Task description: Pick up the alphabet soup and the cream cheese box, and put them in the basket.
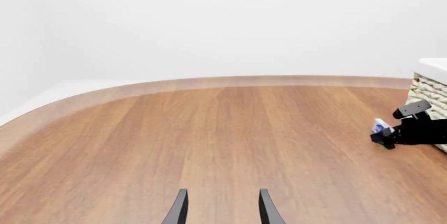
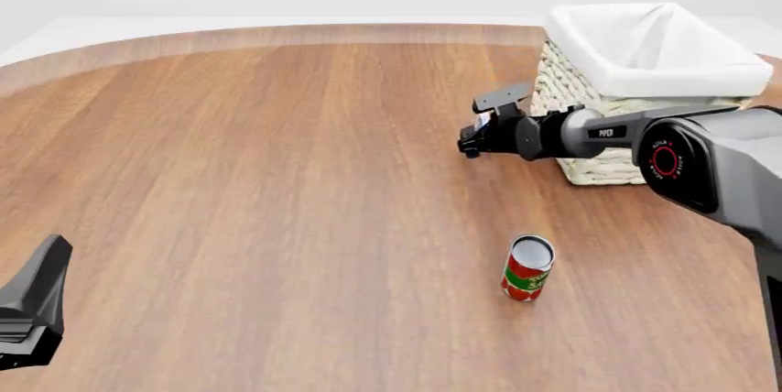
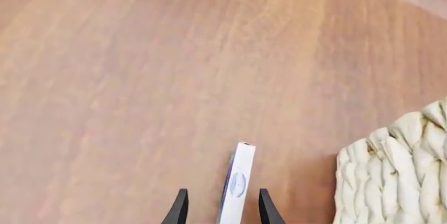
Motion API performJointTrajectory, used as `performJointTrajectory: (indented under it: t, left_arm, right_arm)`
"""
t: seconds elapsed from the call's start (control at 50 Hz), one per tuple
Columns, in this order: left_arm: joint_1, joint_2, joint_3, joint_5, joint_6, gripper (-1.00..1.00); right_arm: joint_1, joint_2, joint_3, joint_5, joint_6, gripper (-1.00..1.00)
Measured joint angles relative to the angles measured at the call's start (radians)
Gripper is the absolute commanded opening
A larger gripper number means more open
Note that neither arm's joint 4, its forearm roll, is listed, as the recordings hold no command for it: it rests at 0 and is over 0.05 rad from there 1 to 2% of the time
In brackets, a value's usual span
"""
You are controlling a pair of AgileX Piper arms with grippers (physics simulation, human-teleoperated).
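A small, thin white and blue cream cheese box (image 3: pixel 236 187) stood on edge between the two dark fingers of the right gripper (image 2: pixel 474 138), which was still open around it, and rested on the wooden table (image 2: pixel 269 190). From the front, only a sliver of the box (image 2: pixel 482 123) showed at the gripper's tip. The box sat just left of the basket (image 2: pixel 655 53), a large cream wicker basket lined with white cloth at the far right of the table; its woven wall (image 3: pixel 398 177) filled one side of the right wrist view. The alphabet soup, a red and green can (image 2: pixel 528 269), stood upright nearer the camera, well apart from the basket. The left gripper (image 1: pixel 221 211) hovered low at the near left, its fingers parted and holding nothing.
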Motion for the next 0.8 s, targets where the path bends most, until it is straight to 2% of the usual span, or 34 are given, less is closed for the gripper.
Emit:
performJointTrajectory:
  t: [0.02, 0.04, 0.4, 0.8]
  left_arm:
    - [0.0, 0.0, 0.0, 0.0, 0.0, 1.0]
    - [0.0, 0.0, 0.0, 0.0, 0.0, 1.0]
    - [0.0, 0.0, 0.0, 0.0, 0.0, 1.0]
    - [0.0, 0.0, 0.0, 0.0, 0.0, 1.0]
  right_arm:
    - [0.0, 0.001, -0.001, 0.001, 0.001, 1.0]
    - [0.0, 0.001, -0.003, 0.002, 0.003, -1.0]
    - [-0.006, -0.024, 0.039, -0.021, -0.012, -1.0]
    - [0.031, -0.159, 0.158, -0.073, 0.001, -1.0]
